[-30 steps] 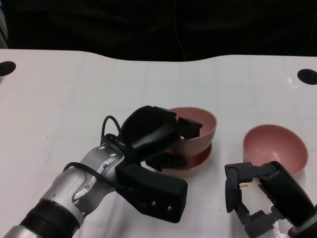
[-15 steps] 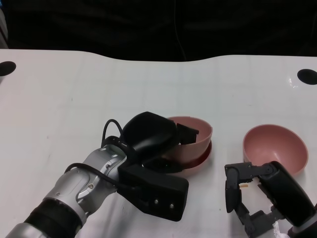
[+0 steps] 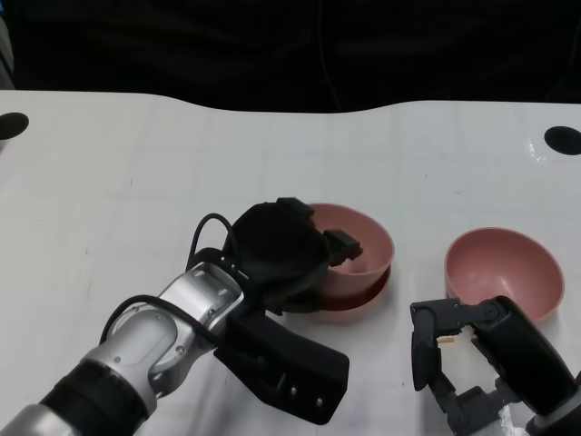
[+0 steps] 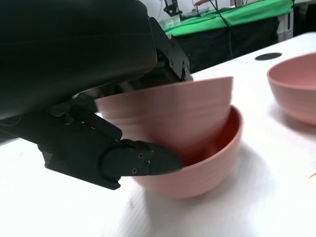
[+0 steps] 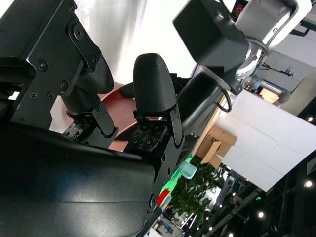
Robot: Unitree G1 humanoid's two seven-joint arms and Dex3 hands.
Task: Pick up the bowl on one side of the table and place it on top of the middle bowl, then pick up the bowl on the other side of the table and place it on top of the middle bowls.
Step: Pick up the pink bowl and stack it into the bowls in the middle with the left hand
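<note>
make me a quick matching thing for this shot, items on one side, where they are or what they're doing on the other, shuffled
Items:
1. upper bowl
2. middle bowl
3. side bowl
4. right hand

States:
a. holds nothing, near the table's front edge
b. alone on the table, to the right
c. just released by the left hand, tilted
d. underneath, on the table

Pairs: 1-c, 2-d, 3-b, 4-a

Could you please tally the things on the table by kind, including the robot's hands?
Pink bowls: 3 (top bowl, just released by the left hand; middle bowl beneath it; side bowl)
Black hands: 2 (the right hand holds nothing)
Total: 5
</note>
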